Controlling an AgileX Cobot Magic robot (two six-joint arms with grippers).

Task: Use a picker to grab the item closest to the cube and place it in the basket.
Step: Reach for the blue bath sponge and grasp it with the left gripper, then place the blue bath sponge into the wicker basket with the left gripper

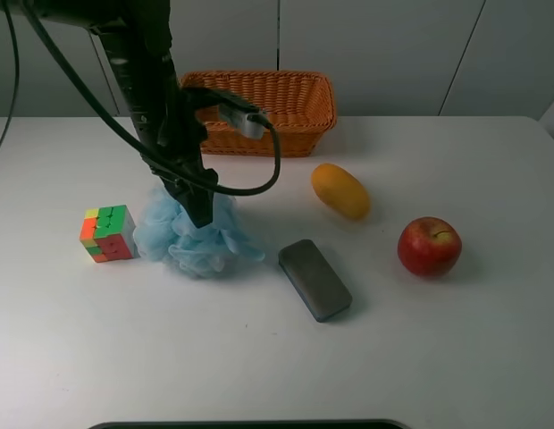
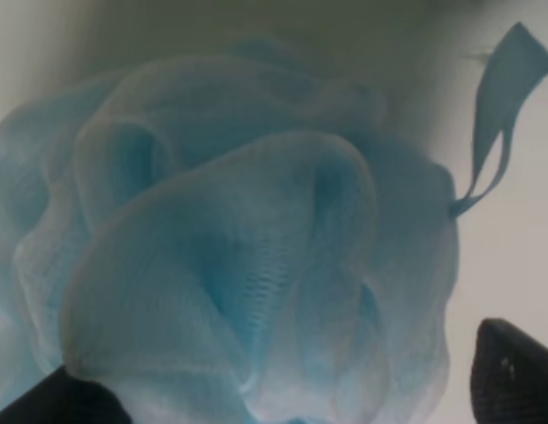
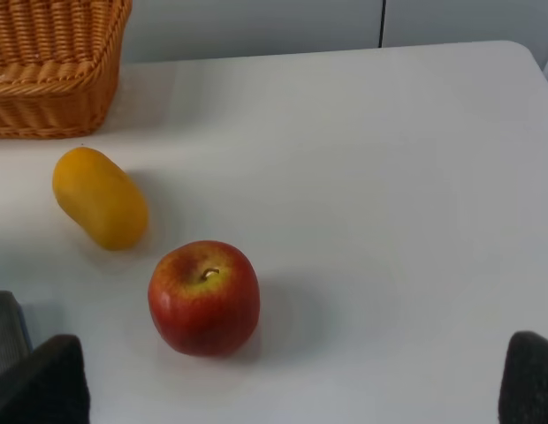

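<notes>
A multicoloured cube (image 1: 107, 233) sits at the table's left. A light blue mesh bath puff (image 1: 201, 241) lies right beside it, the closest item. My left gripper (image 1: 198, 214) is lowered onto the puff from above. In the left wrist view the puff (image 2: 230, 256) fills the frame between the two dark fingertips (image 2: 513, 371), which stand wide apart on either side; the gripper (image 2: 283, 397) is open. The orange wicker basket (image 1: 286, 134) stands at the back, behind the arm. My right gripper (image 3: 287, 389) is open and empty, out of the exterior view.
A yellow mango (image 1: 340, 190), a red apple (image 1: 429, 246) and a grey block (image 1: 314, 279) lie right of the puff. The right wrist view shows the apple (image 3: 204, 298), mango (image 3: 100, 197) and a basket corner (image 3: 53, 71).
</notes>
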